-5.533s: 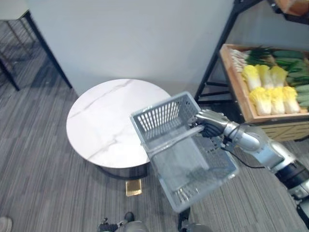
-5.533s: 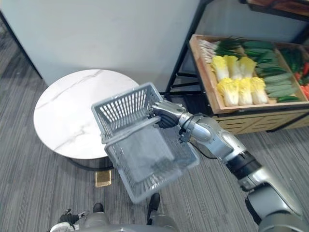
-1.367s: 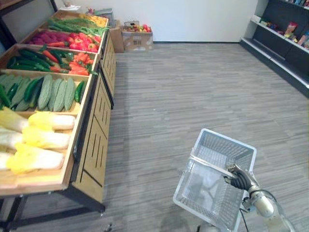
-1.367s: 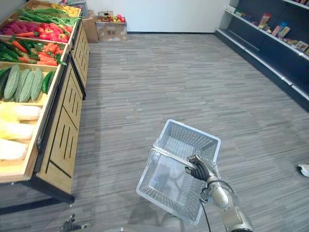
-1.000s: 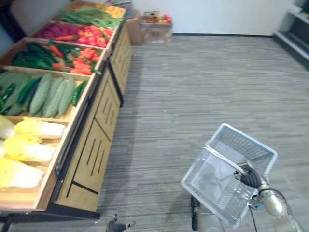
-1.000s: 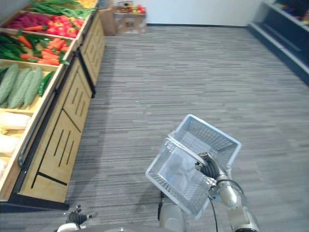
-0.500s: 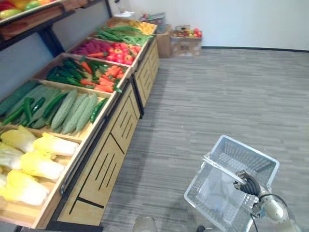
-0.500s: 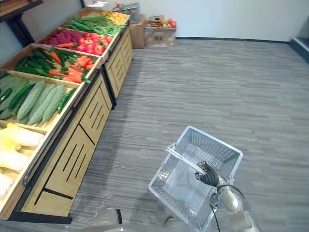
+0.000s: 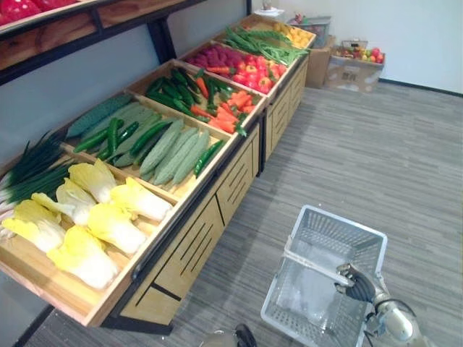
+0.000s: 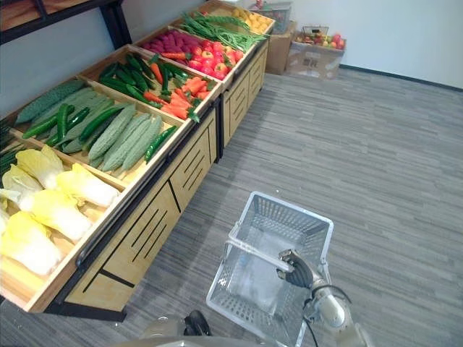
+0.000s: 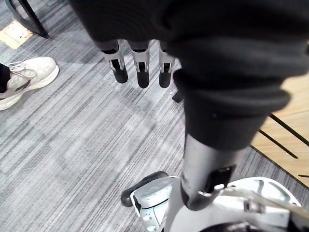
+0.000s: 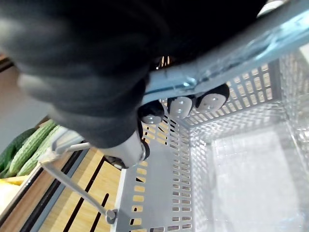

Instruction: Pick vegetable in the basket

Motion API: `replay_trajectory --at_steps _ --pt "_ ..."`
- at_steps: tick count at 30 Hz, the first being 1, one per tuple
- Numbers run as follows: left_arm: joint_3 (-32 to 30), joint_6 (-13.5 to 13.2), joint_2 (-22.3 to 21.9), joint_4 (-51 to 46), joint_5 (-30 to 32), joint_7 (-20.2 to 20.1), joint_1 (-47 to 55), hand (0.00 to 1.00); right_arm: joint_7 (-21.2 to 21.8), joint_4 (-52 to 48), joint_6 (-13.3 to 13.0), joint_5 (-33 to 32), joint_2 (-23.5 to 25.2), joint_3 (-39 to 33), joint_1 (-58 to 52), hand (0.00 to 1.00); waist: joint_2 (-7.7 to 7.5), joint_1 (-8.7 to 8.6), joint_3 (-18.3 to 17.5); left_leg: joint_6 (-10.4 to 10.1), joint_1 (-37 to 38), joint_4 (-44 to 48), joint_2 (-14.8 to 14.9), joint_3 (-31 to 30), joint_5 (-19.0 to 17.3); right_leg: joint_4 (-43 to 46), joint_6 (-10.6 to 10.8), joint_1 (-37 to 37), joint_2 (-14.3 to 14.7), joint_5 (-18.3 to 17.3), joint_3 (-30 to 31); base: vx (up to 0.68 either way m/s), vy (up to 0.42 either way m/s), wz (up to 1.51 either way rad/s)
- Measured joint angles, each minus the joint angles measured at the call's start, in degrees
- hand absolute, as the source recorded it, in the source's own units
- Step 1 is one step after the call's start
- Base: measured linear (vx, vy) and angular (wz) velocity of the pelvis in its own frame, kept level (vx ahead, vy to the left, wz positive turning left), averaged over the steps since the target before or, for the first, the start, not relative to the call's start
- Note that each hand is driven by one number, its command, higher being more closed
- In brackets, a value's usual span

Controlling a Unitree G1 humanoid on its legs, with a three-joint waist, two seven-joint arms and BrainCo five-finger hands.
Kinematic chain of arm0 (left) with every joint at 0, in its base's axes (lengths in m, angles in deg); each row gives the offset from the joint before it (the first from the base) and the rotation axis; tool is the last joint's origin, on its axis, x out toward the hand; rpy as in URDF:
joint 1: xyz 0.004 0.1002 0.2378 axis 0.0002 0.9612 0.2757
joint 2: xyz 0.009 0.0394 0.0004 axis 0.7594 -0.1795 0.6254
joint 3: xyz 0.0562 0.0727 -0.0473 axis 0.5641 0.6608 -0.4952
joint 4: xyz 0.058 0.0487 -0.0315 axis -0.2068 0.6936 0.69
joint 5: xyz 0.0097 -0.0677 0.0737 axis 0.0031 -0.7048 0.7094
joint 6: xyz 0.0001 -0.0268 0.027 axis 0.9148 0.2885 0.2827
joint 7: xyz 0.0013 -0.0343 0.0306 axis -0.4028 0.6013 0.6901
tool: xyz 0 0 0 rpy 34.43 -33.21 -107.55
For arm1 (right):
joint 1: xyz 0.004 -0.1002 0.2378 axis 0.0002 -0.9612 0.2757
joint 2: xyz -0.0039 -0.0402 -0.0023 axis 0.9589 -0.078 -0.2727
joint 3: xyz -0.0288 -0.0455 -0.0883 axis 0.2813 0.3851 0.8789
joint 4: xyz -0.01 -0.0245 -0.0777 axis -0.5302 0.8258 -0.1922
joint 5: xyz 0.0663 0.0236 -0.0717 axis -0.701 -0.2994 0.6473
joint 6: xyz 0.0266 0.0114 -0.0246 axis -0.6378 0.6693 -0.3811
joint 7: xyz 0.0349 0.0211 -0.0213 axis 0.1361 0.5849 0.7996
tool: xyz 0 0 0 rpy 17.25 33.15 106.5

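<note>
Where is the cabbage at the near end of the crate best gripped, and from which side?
Round its thick middle, from above, fingers across its length: the cabbage lies on its side in the crate, another close beside it, so its top is freest. The left hand hangs open.

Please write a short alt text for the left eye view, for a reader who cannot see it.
The robot's right hand holds an empty grey basket by its handle above a grey floor. To its left, a wooden produce stand displays yellow cabbages, bitter gourds, cucumbers and carrots.
</note>
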Motion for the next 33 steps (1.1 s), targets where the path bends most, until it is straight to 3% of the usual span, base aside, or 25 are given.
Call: replay_trajectory --at_steps 1,2,3,6,8,10,12,13,14,16,17,19,20,21,24,29,33 --pt "0.27 0.17 0.12 -0.22 0.00 0.06 -0.05 0.00 -0.10 -0.13 -0.04 0.00 0.16 0.51 0.48 1.00 -0.07 -0.20 -0.37 0.11 -0.13 -0.19 -0.22 -0.37 -0.31 7.81 0.73 -3.80 -1.28 1.91 1.11 0.20 0.131 0.35" --pt "0.65 0.55 1.01 -0.28 -0.13 0.04 -0.25 0.00 -0.19 -0.45 -0.19 0.08 0.32 2.05 0.78 1.00 -0.36 -0.35 -0.80 0.09 1.08 -1.13 -0.97 -1.67 -0.36 18.97 -0.02 -9.24 -3.46 8.26 3.12 0.29 0.168 0.63" --pt "1.41 0.84 2.01 -0.30 -0.46 0.09 -0.24 0.00 -0.16 -0.44 -0.32 0.10 0.94 2.59 0.56 1.00 -1.21 -0.40 -0.87 0.31 2.97 -2.71 -2.16 -4.33 -0.23 26.78 -0.33 -12.01 -4.22 11.90 4.72 0.41 0.162 0.91" --pt "2.32 1.06 3.68 -1.35 -2.71 2.00 0.25 0.00 -0.03 -1.25 -0.37 -0.11 1.74 4.58 -0.36 1.00 -2.36 -0.63 -0.76 0.45 8.52 -6.79 -3.76 -12.12 0.51 31.96 -4.28 -15.21 -0.83 8.99 6.23 0.40 0.046 1.11" --pt "2.38 0.90 3.65 -2.50 -3.59 2.20 -0.25 0.00 0.41 -2.79 -0.17 -0.15 1.83 5.89 -0.58 1.00 -2.31 -0.99 -0.76 0.05 9.93 -8.45 -4.11 -16.91 1.21 28.66 -4.29 -17.55 1.59 7.34 7.18 0.35 -0.075 1.61" --pt "2.24 0.21 4.11 -3.02 -4.14 2.27 -1.34 0.00 0.57 -3.44 -0.11 -0.74 1.98 6.75 -0.43 1.00 -1.88 -2.23 -0.63 -0.38 10.06 -9.06 -3.87 -24.88 1.92 17.44 -3.95 -20.26 5.76 6.48 12.12 0.36 -0.181 2.16" --pt "2.36 -0.27 4.32 -2.63 -4.10 2.44 -2.73 0.00 0.38 -3.43 0.78 -2.85 2.00 6.68 -0.34 1.00 -1.21 -2.53 -0.39 -1.37 10.32 -9.03 -3.59 -33.54 2.31 3.04 -2.81 -21.03 8.90 7.22 21.92 0.31 -0.257 2.01" --pt "2.35 -0.30 4.43 -2.55 -4.12 2.69 -3.03 0.00 0.18 -3.42 0.88 -2.86 1.98 6.60 -0.13 1.00 -1.05 -2.55 -0.28 -1.84 10.49 -9.03 -3.45 -35.27 2.27 0.08 -2.38 -20.94 9.32 7.54 24.10 0.29 -0.325 1.78" --pt "2.37 -0.38 4.61 -2.55 -4.30 3.41 -3.13 0.00 0.02 -3.32 1.00 -2.82 1.95 6.64 0.60 1.00 -1.00 -2.40 -0.24 -3.40 10.94 -8.94 -3.06 -38.02 1.87 -5.35 -1.20 -20.67 9.93 8.72 27.85 0.28 -0.369 1.42" --pt "2.20 -0.38 5.46 -2.34 -4.48 4.44 -2.55 0.00 -0.66 -2.64 3.07 -4.28 2.63 6.09 0.90 1.00 -2.41 -1.91 -0.12 -6.22 11.17 -7.66 -3.40 -41.47 0.28 -10.55 -0.59 -19.81 9.80 17.77 30.97 0.26 -0.437 1.21" --pt "2.07 -0.33 6.06 -1.31 -4.57 4.66 -2.51 0.00 -0.69 -2.05 3.81 -5.12 1.95 5.83 0.55 1.00 -2.88 -1.81 -0.02 -8.50 11.39 -6.99 -2.94 -43.77 -1.26 -9.06 3.44 -18.83 9.65 15.20 30.21 0.17 -0.402 0.81" --pt "1.89 -0.47 4.15 -0.35 -4.45 4.50 -2.42 0.00 -0.64 -1.46 5.18 -5.45 0.44 5.79 0.63 1.00 0.15 -1.72 0.01 -9.50 10.14 -6.47 1.53 -44.32 -1.19 -11.40 1.81 -17.33 12.49 14.60 25.44 0.16 -0.444 0.77" --pt "1.43 -0.85 3.09 -0.22 -4.37 4.49 -2.49 0.00 -0.44 -1.43 5.68 -6.91 -0.59 6.09 0.67 1.00 1.52 -1.72 -0.15 -11.04 9.93 -7.40 3.58 -44.19 0.23 -13.30 0.87 -16.54 14.00 14.91 23.69 0.13 -0.398 0.62" --pt "0.80 -1.02 2.62 -0.21 -4.35 4.54 -2.55 0.00 -0.32 -1.33 5.95 -7.24 -1.02 6.18 0.77 1.00 1.92 -1.67 -0.23 -11.70 9.95 -7.90 4.24 -44.10 1.22 -14.06 0.15 -16.18 14.51 15.01 23.01 0.10 -0.348 0.48" --pt "-0.43 -1.16 1.19 0.03 -4.93 5.32 -2.15 0.00 0.42 -0.12 7.53 -7.83 -0.58 7.05 1.06 1.00 1.70 -1.48 0.33 -12.58 9.68 -8.15 5.77 -39.13 7.73 -18.48 -1.98 -12.57 14.87 16.12 19.74 0.04 -0.244 0.35" --pt "-0.41 -2.14 0.09 -0.12 -4.33 6.53 -2.69 0.00 2.28 -0.14 8.87 -7.84 -0.43 5.66 -1.04 1.00 1.90 -2.02 0.26 -11.60 8.87 -10.49 5.67 -31.12 14.35 -21.62 -2.37 -9.76 12.62 16.37 13.41 -0.03 -0.091 0.52" --pt "0.01 -3.56 -0.44 -0.09 -4.50 6.86 -2.78 0.00 2.25 0.05 9.55 -7.85 -0.49 4.19 -2.07 1.00 3.25 -2.12 0.11 -11.33 10.06 -16.57 5.42 -29.16 16.67 -22.46 -2.31 -9.97 12.73 16.49 11.48 -0.06 -0.013 0.35"
